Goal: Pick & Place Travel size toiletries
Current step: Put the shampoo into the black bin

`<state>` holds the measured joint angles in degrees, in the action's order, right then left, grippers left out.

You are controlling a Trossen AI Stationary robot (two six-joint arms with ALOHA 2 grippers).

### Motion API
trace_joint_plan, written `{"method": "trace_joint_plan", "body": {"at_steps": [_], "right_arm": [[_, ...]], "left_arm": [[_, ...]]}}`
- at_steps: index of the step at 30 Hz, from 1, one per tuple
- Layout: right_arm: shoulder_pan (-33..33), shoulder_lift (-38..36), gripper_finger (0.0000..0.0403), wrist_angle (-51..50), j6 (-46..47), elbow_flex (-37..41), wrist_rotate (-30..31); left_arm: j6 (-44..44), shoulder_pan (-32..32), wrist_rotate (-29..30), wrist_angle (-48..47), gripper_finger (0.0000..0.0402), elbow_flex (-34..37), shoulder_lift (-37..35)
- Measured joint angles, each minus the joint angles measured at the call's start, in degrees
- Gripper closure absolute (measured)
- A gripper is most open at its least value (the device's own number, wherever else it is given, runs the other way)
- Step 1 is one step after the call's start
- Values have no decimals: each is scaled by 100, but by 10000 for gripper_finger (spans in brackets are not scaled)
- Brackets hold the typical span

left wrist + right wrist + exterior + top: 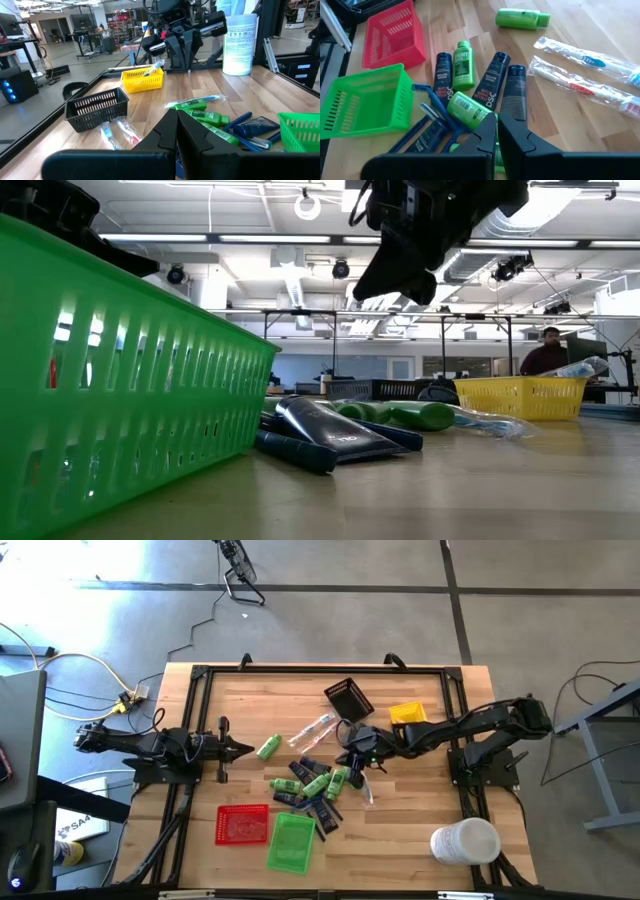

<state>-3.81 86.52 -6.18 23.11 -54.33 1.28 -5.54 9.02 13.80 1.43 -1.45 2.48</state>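
The travel size toiletries lie in a loose pile (310, 790) mid-table: green bottles (463, 58), dark tubes (492, 80) and thin blue pieces (432, 100). One green bottle (268, 747) and two clear-wrapped sticks (585, 87) lie apart, flat on the wood. Another wrapped stick (152, 69) leans in the yellow tray (142, 80). My right gripper (496, 131) is shut with nothing in it; it hangs above the pile's far edge (352, 748), slanting down and clear of the table (400, 250). My left gripper (240, 748) waits shut at the table's left, pointing level.
A black tray (348, 698) and the yellow tray (407, 713) stand at the far side. A red tray (243, 823) and a green tray (291, 842) stand at the near side. A big white cylinder (465, 840) is near right. A person (545, 350) sits beyond the table.
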Motion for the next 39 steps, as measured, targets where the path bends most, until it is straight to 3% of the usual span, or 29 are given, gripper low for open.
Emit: {"method": "trace_joint_plan", "body": {"at_steps": [7,16,25,39], "right_arm": [[-57,2,395,-228,1021,0,630],[-226,4,400,-459,1799,0,683],[-468,81,400,-1316,2433,-106,1196],[-511,929,401,-1275,2531,-109,681]], "left_arm": [[2,2,0,2,398,0,2],[6,1,-1,4,398,0,1],[17,1,-1,9,398,0,0],[24,2,-14,7,398,0,0]]}}
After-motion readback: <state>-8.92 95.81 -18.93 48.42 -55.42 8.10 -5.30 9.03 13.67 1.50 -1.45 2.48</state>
